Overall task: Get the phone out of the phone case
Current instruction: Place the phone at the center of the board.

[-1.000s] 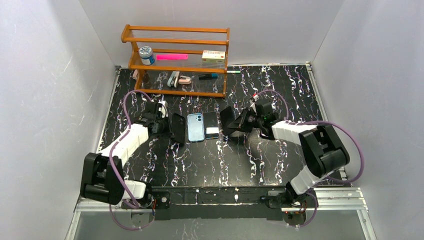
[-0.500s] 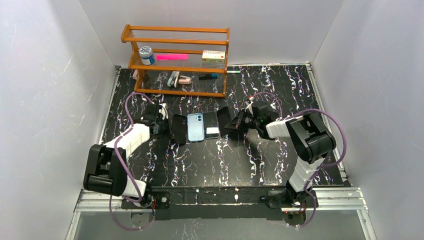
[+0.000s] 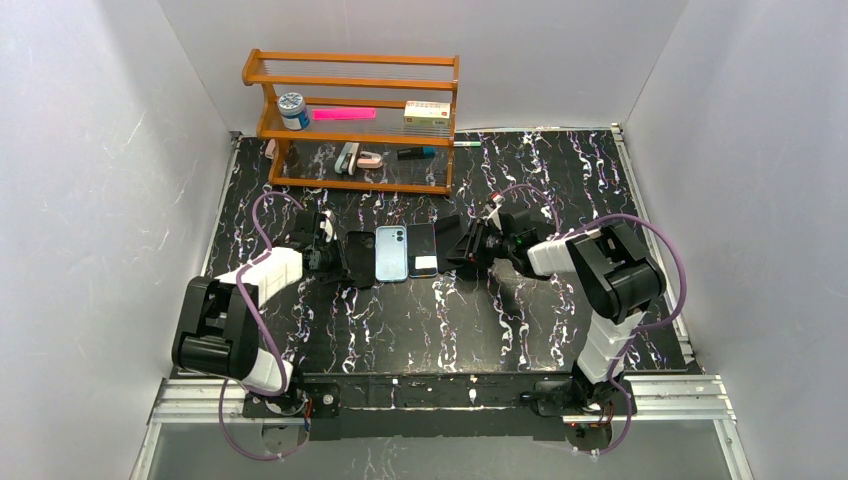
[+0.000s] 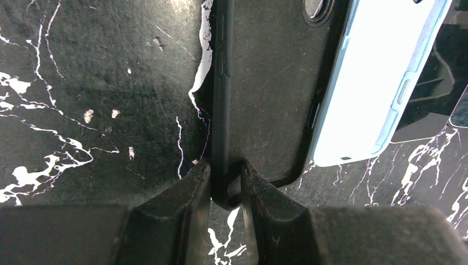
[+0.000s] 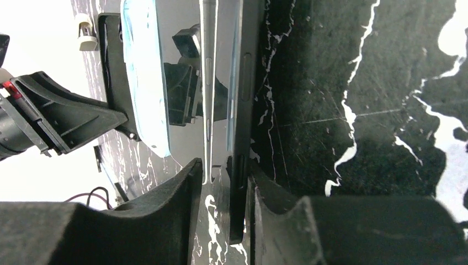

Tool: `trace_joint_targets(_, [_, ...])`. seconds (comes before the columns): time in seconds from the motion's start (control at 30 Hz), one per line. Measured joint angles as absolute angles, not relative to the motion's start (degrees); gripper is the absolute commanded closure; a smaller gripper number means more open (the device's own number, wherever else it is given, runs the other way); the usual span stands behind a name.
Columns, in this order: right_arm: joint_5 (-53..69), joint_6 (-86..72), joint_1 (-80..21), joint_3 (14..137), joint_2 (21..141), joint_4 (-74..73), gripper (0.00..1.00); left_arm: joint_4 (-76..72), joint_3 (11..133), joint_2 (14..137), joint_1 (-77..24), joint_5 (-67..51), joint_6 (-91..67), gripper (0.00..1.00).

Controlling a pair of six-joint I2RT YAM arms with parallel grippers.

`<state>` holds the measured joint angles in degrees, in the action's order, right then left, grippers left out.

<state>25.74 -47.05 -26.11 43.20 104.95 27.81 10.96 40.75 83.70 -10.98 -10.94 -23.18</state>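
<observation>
A black phone case [image 3: 357, 258] lies flat beside a light-blue phone [image 3: 392, 253] and a black phone [image 3: 422, 250]. My left gripper [image 3: 333, 256] is at the case's left side. In the left wrist view it [image 4: 226, 168] is slightly open astride the rim of the black case [image 4: 270, 83], and the blue phone [image 4: 375, 72] rests along the case's right edge. My right gripper [image 3: 463, 246] is at the black phone's right side. In the right wrist view it [image 5: 223, 165] is open astride the black phone's edge [image 5: 243, 110], with the right finger against it.
A wooden shelf rack [image 3: 355, 120] stands at the back, holding a jar [image 3: 293, 109], a pink strip, a box and small items. White walls enclose the marble-patterned table [image 3: 520, 330] on the left, right and back.
My right gripper has moved left up to the black phone's edge and its arm has folded in. My left gripper has shifted slightly right at the black case.
</observation>
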Motion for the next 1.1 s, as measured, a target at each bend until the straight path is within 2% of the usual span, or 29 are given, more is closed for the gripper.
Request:
trace_joint_targets(0.23, [24.60,-43.03,-26.61,44.99,103.31,23.92,0.32,9.52,40.42,83.83,-11.00,-11.40,-25.12,0.70])
trace_joint_targets(0.43, [22.00,-38.92,-26.74,45.67,100.71,19.68,0.17,7.46,39.97,83.83,-11.27,-10.98,-27.03,0.66])
trace_joint_targets(0.53, [20.88,-37.36,-26.74,45.69,99.63,18.26,0.10,6.44,39.81,83.83,-11.49,-9.72,-28.23,0.58])
trace_joint_targets(0.6, [20.10,-36.60,-26.76,45.69,98.94,17.41,0.08,5.63,39.81,83.90,-11.53,-8.99,-28.84,0.52])
trace_joint_targets(0.73, [17.65,-35.05,-26.74,45.69,97.03,14.41,0.02,3.97,39.81,83.88,-11.60,-8.23,-29.95,0.33])
trace_joint_targets(0.97, [7.44,-31.11,-26.68,46.52,91.31,0.71,0.01,3.79,40.01,82.74,-11.84,-7.31,-30.44,0.06])
trace_joint_targets(1.0, [5.63,-30.61,-26.61,46.96,90.56,-1.48,0.01,4.51,40.01,82.28,-11.84,-6.87,-30.30,0.03])
trace_joint_targets(1.1, [-0.95,-29.21,-25.65,49.01,87.09,-8.27,0.01,7.66,40.01,79.94,-11.84,-5.39,-29.41,0.02])
